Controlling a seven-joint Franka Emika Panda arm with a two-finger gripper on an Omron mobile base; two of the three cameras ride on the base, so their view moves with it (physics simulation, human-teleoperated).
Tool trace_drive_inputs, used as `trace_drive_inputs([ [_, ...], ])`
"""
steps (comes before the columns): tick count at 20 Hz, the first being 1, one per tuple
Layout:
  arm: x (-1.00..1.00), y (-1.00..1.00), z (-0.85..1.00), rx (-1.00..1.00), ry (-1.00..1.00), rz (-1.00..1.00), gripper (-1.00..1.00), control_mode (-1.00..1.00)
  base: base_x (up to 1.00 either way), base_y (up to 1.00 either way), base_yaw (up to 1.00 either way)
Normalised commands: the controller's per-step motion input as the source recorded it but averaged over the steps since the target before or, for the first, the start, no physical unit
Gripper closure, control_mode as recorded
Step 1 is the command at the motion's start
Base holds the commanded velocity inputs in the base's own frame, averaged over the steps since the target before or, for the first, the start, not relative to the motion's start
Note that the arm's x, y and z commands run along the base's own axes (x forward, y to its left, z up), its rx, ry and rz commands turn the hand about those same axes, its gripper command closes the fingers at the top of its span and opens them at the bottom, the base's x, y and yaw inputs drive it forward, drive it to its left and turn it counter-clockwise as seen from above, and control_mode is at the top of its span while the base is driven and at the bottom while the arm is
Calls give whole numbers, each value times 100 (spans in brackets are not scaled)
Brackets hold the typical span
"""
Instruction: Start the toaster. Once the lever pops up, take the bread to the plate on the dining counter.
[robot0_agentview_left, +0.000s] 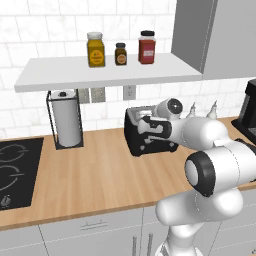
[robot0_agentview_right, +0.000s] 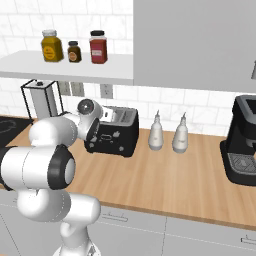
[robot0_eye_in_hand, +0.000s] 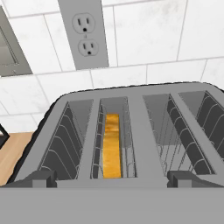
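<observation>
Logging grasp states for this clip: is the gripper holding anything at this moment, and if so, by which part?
Nothing is held. The gripper is open at the toaster, and the bread sits untouched down in a slot.

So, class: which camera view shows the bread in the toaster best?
The hand view: it looks down into the toaster, where the bread stands edge-up, sunk in one slot. The left base view has the arm in front of the toaster; the right base view shows its side, with the slice too small to tell.
</observation>
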Motion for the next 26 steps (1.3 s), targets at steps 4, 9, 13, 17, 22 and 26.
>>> trace_drive_inputs([
  [4,0,0,0,0,0,0,-100,-100,0,0,0],
  [9,0,0,0,0,0,0,-100,-100,0,0,0],
  [13,0,0,0,0,0,0,-100,-100,0,0,0],
  [17,0,0,0,0,0,0,-100,-100,0,0,0],
  [22,0,0,0,0,0,0,-100,-100,0,0,0],
  [26,0,0,0,0,0,0,-100,-100,0,0,0],
])
